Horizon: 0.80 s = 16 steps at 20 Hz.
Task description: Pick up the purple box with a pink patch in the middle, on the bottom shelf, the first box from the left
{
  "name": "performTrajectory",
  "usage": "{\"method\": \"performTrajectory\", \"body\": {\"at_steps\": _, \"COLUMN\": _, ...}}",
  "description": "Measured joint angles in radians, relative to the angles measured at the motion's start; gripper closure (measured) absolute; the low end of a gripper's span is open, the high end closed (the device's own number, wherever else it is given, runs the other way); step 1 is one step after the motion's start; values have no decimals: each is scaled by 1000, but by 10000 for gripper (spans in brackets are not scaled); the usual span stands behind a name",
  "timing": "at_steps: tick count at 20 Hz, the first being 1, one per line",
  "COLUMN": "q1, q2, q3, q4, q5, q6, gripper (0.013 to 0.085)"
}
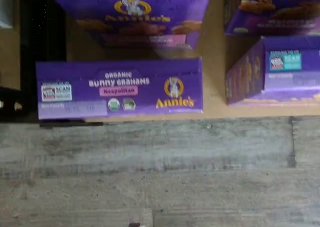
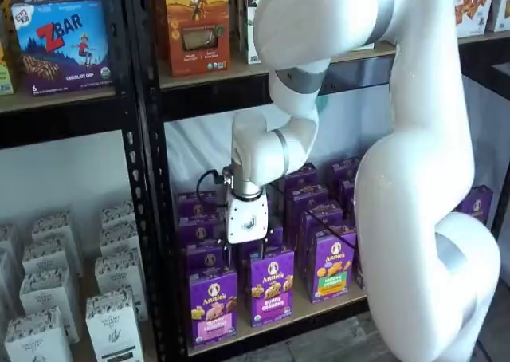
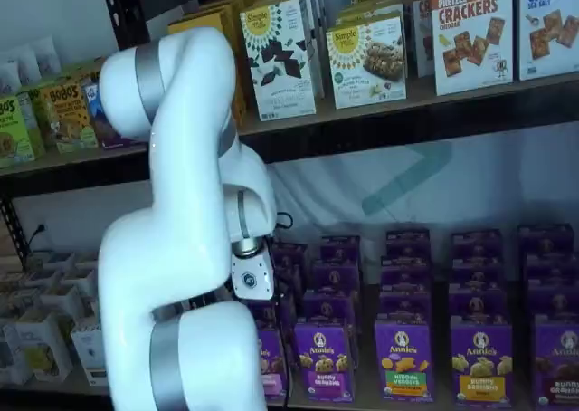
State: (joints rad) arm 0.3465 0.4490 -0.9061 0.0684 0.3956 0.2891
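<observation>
Shelf view: bent arm (image 2: 271, 151) hangs its hand (image 2: 246, 217) above purple box (image 2: 213, 304).

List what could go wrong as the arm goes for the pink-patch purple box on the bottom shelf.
1. Identical purple boxes stand right behind the purple box and beside it; the one with the purple panel is close, so a jaw may knock it or take the wrong one.
2. The target stands at the front edge of the bottom shelf, so a nudge could tip it off.
3. The black upright stands close on its other side.
</observation>
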Motion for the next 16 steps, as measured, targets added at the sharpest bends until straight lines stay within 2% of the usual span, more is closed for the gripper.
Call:
{"method": "performTrajectory", "body": {"at_steps": 11, "q1": -12, "q2": 111, "q3": -124, "q4": 14, "q5": 14, "q6": -24, "gripper": 130}}
{"method": "performTrajectory", "body": {"at_steps": 16, "q1": -16, "q2": 167, "q3": -183, "q4": -12, "q5": 7, "q6": -5, "gripper": 130}}
